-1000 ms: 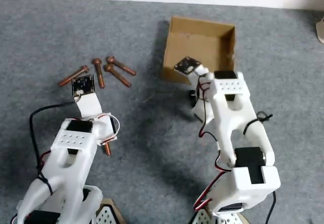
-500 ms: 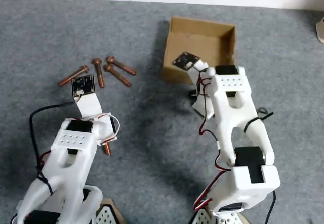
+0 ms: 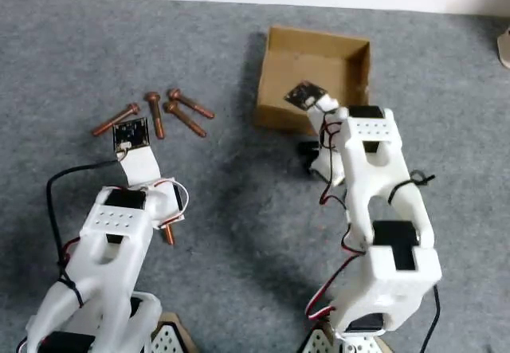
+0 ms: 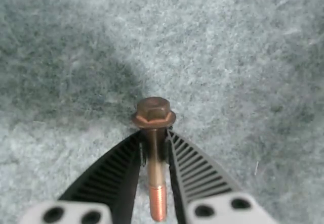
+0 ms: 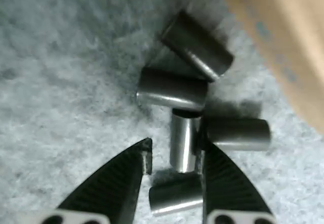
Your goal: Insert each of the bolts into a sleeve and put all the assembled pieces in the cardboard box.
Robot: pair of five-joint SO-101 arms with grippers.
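Holding steady on the left: left pincer [image 4: 154, 135] is pinching one bolt [image 4: 154, 114] by the shank, hex head out past the fingertips, threaded end back toward the wrist. In the high view that bolt [image 3: 168, 233] pokes out beside the left arm, low over the grey counter [image 3: 239, 209]. Nothing differs on that side from a second ago.

Four loose bolts [image 3: 185, 119] lie in a fan on the counter just ahead of the left arm, well apart from the cardboard box [image 3: 275, 118]. Same positions as before.

Right arm is what differs. Over the last second it has swung to its own right, and its wrist camera board [image 3: 306, 96] now sits further over the box's near wall.

Right pincer [image 5: 174, 150] is spread, straddling one sleeve [image 5: 183, 140] in a cluster of five sleeves [image 5: 172, 88] lying on the counter. Not clamped: there is a gap on one side, while the other finger is right up against it. Cluster is just beside the cardboard box [image 5: 283, 42] wall, outside it.
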